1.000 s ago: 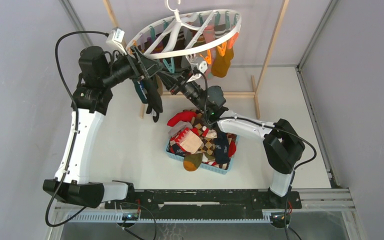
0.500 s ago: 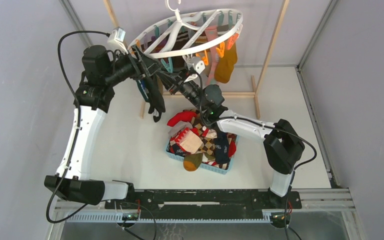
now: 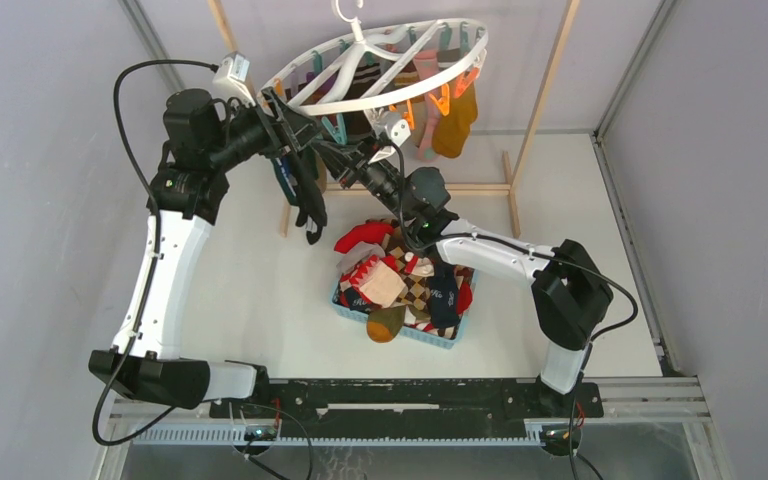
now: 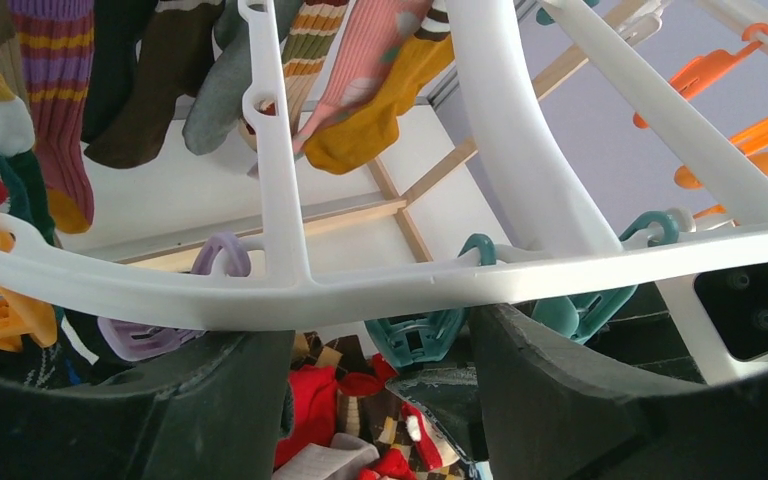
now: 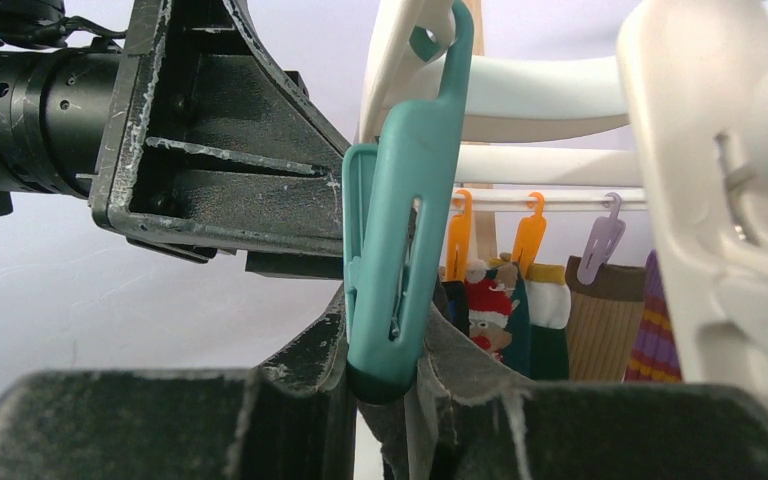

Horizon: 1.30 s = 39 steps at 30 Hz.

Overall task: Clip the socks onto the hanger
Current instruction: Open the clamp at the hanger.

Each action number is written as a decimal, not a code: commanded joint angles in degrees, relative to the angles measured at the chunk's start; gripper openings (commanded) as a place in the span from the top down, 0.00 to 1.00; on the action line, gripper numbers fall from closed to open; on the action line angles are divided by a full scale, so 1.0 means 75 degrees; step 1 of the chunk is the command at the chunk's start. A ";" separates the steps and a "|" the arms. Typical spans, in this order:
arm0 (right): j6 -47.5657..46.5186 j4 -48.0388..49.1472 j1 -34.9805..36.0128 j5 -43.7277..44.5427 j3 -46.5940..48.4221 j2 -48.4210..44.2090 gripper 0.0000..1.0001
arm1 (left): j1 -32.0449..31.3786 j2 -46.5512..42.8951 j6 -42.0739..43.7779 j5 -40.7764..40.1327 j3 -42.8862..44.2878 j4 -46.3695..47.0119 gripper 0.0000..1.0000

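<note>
Between the right gripper's (image 5: pixel 385 385) fingers, we note a teal clip (image 5: pixel 400 250) pinched at its lower end; it dangles from the hanger (image 4: pixel 520 150). The left gripper (image 4: pixel 380 370) sits just under the hanger's rim, jaws spread wide. Several socks (image 3: pixel 450 115) hang clipped on the far side. More lie in the blue basket (image 3: pixel 433 338) on the table, nearer the arms.

- I see my left arm (image 3: pixel 165 290) and right arm (image 3: pixel 490 255): smooth white shells, with bulky black joints further back from the jaws.
- A thin black cable (image 3: pixel 114 105) loops behind the left jaws.
- A small white camera box (image 3: pixel 232 72) sits just behind them.
- The left fingers (image 4: pixel 580 400) and right fingers (image 5: pixel 290 420) are thick matt black with pale, scuffed edges.
- A green light (image 3: pixel 423 227) glows behind the right jaws.
</note>
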 commanded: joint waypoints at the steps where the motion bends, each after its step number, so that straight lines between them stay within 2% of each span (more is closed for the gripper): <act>1: -0.0144 -0.0279 0.0162 -0.0594 0.0158 -0.0325 1.00 | -0.0031 0.0002 -0.0033 -0.0147 0.0658 0.0786 0.32; 8: -0.0018 -0.0274 0.0096 -0.0593 0.0113 -0.0358 1.00 | -0.0016 -0.0034 -0.0316 0.0151 0.0453 0.1081 0.23; 13: -0.0061 -0.0187 0.0057 -0.0727 0.0100 -0.0313 1.00 | 0.0150 -0.0079 -0.0955 0.0289 0.0237 0.1463 0.18; 16: -0.0174 -0.0020 0.0066 -0.0857 0.0125 -0.0236 1.00 | 0.0211 -0.0088 -0.1031 0.0199 0.0214 0.1465 0.22; 26: -0.0367 0.0014 0.0133 -0.0809 0.0122 -0.0164 1.00 | 0.0222 -0.0219 -0.1081 -0.0209 0.0033 0.1435 0.27; 28: -0.0360 -0.0011 0.0118 -0.0767 0.0122 -0.0166 1.00 | 0.0234 -0.0254 -0.1110 -0.0398 0.0029 0.1398 0.35; 30: -0.0343 0.0000 0.0111 -0.0809 0.0122 -0.0165 1.00 | 0.0237 -0.0281 -0.1094 -0.0478 0.0032 0.1405 0.50; 33: -0.0325 0.0047 0.0119 -0.0815 0.0130 -0.0152 1.00 | 0.0238 -0.0239 -0.1076 -0.0566 0.0113 0.1326 0.67; 35: -0.0298 0.0069 0.0116 -0.0847 0.0124 -0.0143 1.00 | 0.0237 -0.0211 -0.1093 -0.0520 0.0126 0.1326 0.72; 39: -0.0251 0.0042 0.0096 -0.0942 0.0124 -0.0154 1.00 | 0.0235 -0.0172 -0.1049 -0.0412 0.0152 0.1313 0.71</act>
